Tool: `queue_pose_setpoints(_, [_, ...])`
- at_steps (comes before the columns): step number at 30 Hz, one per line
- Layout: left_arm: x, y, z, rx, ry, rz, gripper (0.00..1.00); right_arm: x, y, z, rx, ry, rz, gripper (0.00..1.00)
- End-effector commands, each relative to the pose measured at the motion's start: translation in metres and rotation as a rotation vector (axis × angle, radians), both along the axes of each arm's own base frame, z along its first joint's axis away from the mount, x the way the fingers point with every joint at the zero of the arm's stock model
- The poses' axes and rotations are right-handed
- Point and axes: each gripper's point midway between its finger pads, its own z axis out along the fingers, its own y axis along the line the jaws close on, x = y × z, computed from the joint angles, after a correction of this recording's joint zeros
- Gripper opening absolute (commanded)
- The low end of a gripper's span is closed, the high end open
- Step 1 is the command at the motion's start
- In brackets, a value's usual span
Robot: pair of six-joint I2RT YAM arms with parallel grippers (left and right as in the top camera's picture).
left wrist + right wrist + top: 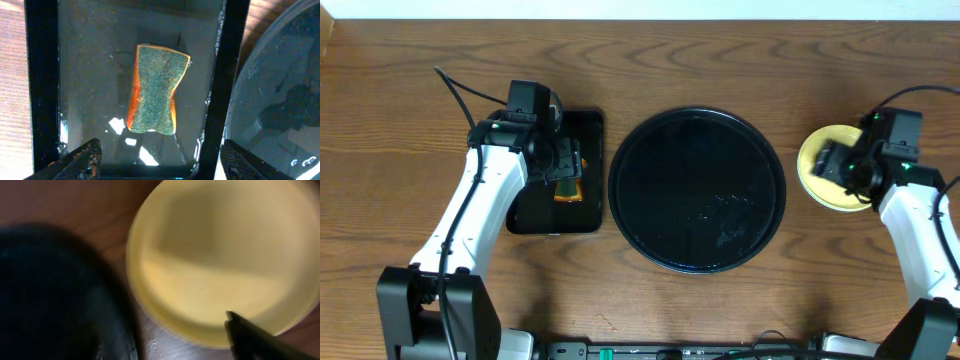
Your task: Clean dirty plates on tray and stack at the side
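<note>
Tray point(697, 190) bare; yellow plate point(220, 255) on the counter point(400, 120) beside it, beneath the right jaws, opening not discernible. Left jaws wide over the sponge point(156, 90) — stacking appears done; next, retract

Yellow plate point(810, 150): right part hidden under the right gripper point(830, 163) overhead; anything stacked beneath cannot be told.
Right wrist view: wholly blurred. Plate cut by top and right edges, round tray point(55, 295) by left and bottom. One finger point(245, 332) shows, so the jaw spread is unreadable.
Sponge point(568, 190): partly covered overhead by the left gripper point(565, 160).
</note>
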Motion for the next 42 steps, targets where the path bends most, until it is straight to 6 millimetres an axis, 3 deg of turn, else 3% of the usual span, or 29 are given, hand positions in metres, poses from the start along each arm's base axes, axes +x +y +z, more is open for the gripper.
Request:
queue_pose_setpoints(1, [-0.009, 0.002, -0.004, 0.013, 0.042, 0.004, 0.78, -0.011, 0.035, -0.004, 0.048, 0.037, 0.170, 0.99])
queue_pose_setpoints(8, [-0.046, 0.012, -0.010, 0.059, 0.194, 0.026, 0.78, -0.046, 0.052, -0.016, 0.040, 0.196, 0.192, 0.99])
queue_pose_setpoints(14, [-0.066, 0.016, -0.004, 0.072, 0.228, 0.025, 0.78, -0.066, 0.061, -0.012, -0.018, 0.220, 0.209, 0.99])
queue_pose_setpoints(22, [-0.083, 0.018, 0.024, 0.047, -0.004, 0.017, 0.78, -0.086, 0.079, 0.020, -0.041, -0.022, 0.248, 0.99])
queue_pose_setpoints(28, [-0.099, 0.019, 0.052, 0.015, -0.276, 0.022, 0.79, -0.105, 0.073, 0.062, -0.079, -0.242, 0.233, 0.99])
queue_pose_setpoints(33, [-0.112, 0.021, 0.072, 0.001, -0.391, 0.024, 0.78, -0.114, 0.072, 0.089, -0.075, -0.365, 0.227, 0.99])
queue_pose_setpoints(42, [-0.116, 0.021, 0.081, -0.005, -0.436, 0.025, 0.79, -0.116, 0.071, 0.094, -0.074, -0.390, 0.226, 0.99])
